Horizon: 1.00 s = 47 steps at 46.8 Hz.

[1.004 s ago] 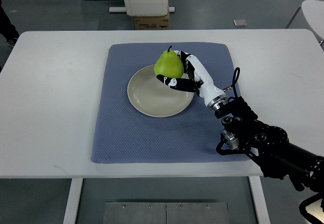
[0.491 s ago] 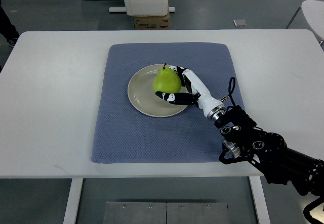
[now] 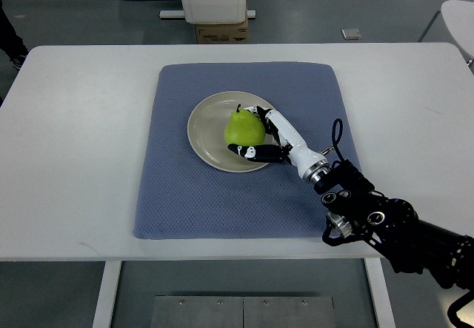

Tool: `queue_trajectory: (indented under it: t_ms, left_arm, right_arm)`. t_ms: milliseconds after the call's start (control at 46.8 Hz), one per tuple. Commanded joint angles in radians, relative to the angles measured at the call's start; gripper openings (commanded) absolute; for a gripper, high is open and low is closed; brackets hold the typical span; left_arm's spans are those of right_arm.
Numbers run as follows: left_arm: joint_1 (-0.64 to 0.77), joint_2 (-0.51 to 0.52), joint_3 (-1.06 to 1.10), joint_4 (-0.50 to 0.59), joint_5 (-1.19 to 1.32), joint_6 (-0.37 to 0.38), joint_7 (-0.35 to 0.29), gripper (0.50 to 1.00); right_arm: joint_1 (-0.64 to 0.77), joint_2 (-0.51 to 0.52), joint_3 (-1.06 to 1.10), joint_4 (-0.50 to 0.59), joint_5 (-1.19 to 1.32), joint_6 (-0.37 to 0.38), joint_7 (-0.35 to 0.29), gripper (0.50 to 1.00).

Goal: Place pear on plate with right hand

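Observation:
A green pear with a dark stem stands upright over the middle of a round cream plate. The plate lies on a blue-grey mat on the white table. My right hand, white with black joints, reaches in from the lower right and its fingers are curled around the pear's right side and front. I cannot tell whether the pear rests on the plate or hangs just above it. The left arm is out of view.
The white table extends around the mat on all sides. A white machine base and a cardboard box stand on the floor beyond the far edge. A white rounded object shows at the upper right.
My right hand has carried the pear from above the plate's far rim toward me and down, to the middle of the plate. The arm has drawn back with it.

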Motion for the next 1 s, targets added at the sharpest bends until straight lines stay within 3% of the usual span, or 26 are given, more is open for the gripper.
queue_trajectory:
  t_ms: [0,64,85,150,171,192,833,983]
  left_arm:
    - [-0.001,0.0,0.0,0.0,0.0,0.0,0.0,1.0]
    - [0.001,0.0,0.0,0.0,0.0,0.0,0.0,1.0]
    - [-0.001,0.0,0.0,0.0,0.0,0.0,0.0,1.0]
    - [-0.001,0.0,0.0,0.0,0.0,0.0,0.0,1.0]
    - [0.001,0.0,0.0,0.0,0.0,0.0,0.0,1.0]
    - [-0.001,0.0,0.0,0.0,0.0,0.0,0.0,1.0]
    - [-0.001,0.0,0.0,0.0,0.0,0.0,0.0,1.0]
    - [-0.001,0.0,0.0,0.0,0.0,0.0,0.0,1.0]
  right_arm:
    - [0.0,0.0,-0.002,0.0,0.0,-0.001,0.0,0.5]
    - [0.0,0.0,0.0,0.0,0.0,-0.001,0.0,0.5]
    - [0.001,0.0,-0.002,0.0,0.0,-0.001,0.0,0.549]
    - [0.001,0.0,-0.002,0.002,0.0,-0.001,0.0,0.885]
    - [0.001,0.0,0.0,0.002,0.002,-0.001,0.0,0.955]
    - [0.001,0.0,0.0,0.002,0.002,-0.001,0.0,0.97]
    - [0.021,0.0,0.011,0.011,0.009,0.0,0.0,0.993]
    - [0.043,-0.046,0.017,0.031,0.011,0.002,0.0,0.993]
